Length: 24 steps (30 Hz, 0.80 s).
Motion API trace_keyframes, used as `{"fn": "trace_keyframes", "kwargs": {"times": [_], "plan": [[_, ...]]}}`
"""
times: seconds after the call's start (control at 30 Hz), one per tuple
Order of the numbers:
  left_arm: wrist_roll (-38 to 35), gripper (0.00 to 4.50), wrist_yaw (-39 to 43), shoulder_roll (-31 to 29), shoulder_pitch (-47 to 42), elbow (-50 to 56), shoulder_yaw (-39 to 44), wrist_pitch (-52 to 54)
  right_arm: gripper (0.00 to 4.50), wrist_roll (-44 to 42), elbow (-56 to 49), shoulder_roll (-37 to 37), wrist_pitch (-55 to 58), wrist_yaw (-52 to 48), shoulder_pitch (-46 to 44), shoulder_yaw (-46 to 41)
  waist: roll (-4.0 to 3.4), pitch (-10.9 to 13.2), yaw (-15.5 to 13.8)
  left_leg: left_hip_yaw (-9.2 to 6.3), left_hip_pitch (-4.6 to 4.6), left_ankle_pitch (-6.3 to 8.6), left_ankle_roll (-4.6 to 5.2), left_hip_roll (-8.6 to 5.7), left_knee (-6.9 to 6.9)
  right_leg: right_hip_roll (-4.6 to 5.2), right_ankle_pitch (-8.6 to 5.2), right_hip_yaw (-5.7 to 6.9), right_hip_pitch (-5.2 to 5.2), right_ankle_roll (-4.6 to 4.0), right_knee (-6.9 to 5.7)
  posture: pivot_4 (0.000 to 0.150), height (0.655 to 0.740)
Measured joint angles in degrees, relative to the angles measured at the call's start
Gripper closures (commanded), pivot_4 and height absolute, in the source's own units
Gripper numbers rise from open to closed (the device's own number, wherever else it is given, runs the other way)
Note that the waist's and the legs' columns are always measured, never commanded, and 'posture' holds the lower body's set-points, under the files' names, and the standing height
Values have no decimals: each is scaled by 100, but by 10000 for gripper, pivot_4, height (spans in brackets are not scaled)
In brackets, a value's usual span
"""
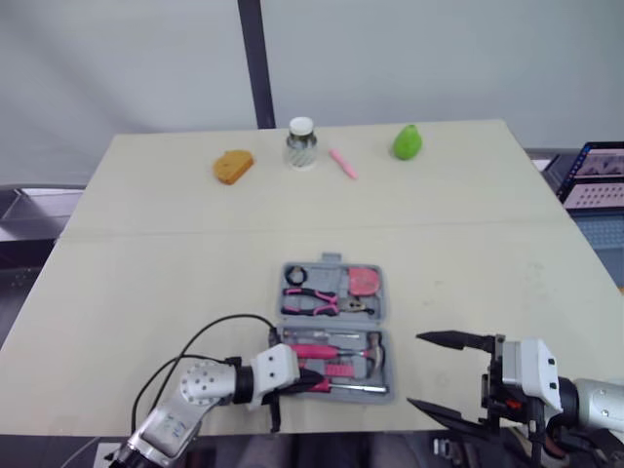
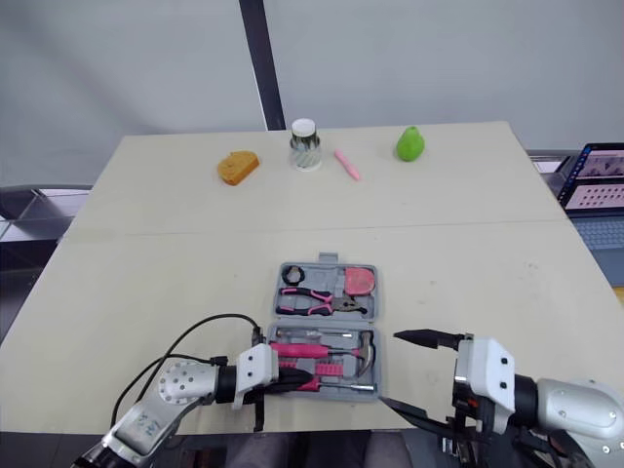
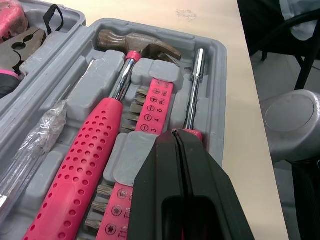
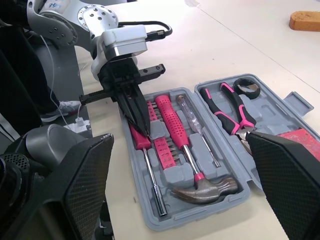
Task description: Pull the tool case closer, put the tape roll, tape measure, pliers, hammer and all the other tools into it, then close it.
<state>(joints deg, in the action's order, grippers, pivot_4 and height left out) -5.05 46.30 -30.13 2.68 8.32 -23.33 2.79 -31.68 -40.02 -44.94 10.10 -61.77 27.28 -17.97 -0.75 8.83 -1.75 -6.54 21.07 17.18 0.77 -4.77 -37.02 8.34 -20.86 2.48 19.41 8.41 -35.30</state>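
Evidently the left pincer point(image 3: 176, 134), fingers pressed together, sets its tip on the pink-handled driver point(image 3: 192, 95), seemingly to seat it in its slot; beside it the hammer point(image 3: 85, 165) lies nested, the pliers point(image 4: 227, 107) in the far half; the tool case point(image 1: 383, 292) sits open near the front edge of the surface point(image 1: 146, 244); the right pincer point(image 1: 414, 370) hovers just beside it, spread wide, likely ready for the lid.

Directly under the left pincer point(image 4: 146, 133) sits one tool case point(image 3: 150, 27). It holds one hammer point(image 4: 176, 129), one pair of pliers point(image 4: 242, 125), one tape roll point(image 4: 249, 92), one tape measure point(image 1: 364, 281), one strip of bits point(image 3: 152, 107) and two screwdrivers: a pink-handled screwdriver point(image 3: 192, 95) at the pincer's tips and a clear-handled screwdriver point(image 4: 189, 112) past the hammer from them. Far beyond the pincer are one jar point(image 1: 302, 143), one pink pen point(image 1: 343, 164), one orange object point(image 1: 233, 167) and one green object point(image 1: 407, 142).
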Motion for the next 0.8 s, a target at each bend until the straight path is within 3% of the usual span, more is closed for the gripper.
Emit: {"fn": "trace_keyframes", "kwargs": {"times": [0.27, 0.53, 0.8], "plan": [[-348, 44582, 35, 43, 222, -33, 269, 55, 0, 0, 15, -4, 2, -1, -44, 0, -8, -13, 19, 5, 3, 6, -5, 13, 2, -6, 0, 0, 3, 0, 9, 1500, 7400], [-2203, 44582, 102, -234, 832, 1024, 1862, 1475, 0, 7, 211, -4, -1, -2, -239, 92, 39, 64, 9, -3, 20, 19, -26, 49, -9, -36, -6, -31, 17, -12, 10, 1500, 7400], [-3039, 44582, 251, -473, 1457, 1548, 3248, 1551, 0, 20, 448, 6, 2, 1, -563, 360, 49, 88, 23, 6, 18, 25, -32, 56, -7, -50, -5, -34, 17, -15, 20, 1500, 7400]]}}
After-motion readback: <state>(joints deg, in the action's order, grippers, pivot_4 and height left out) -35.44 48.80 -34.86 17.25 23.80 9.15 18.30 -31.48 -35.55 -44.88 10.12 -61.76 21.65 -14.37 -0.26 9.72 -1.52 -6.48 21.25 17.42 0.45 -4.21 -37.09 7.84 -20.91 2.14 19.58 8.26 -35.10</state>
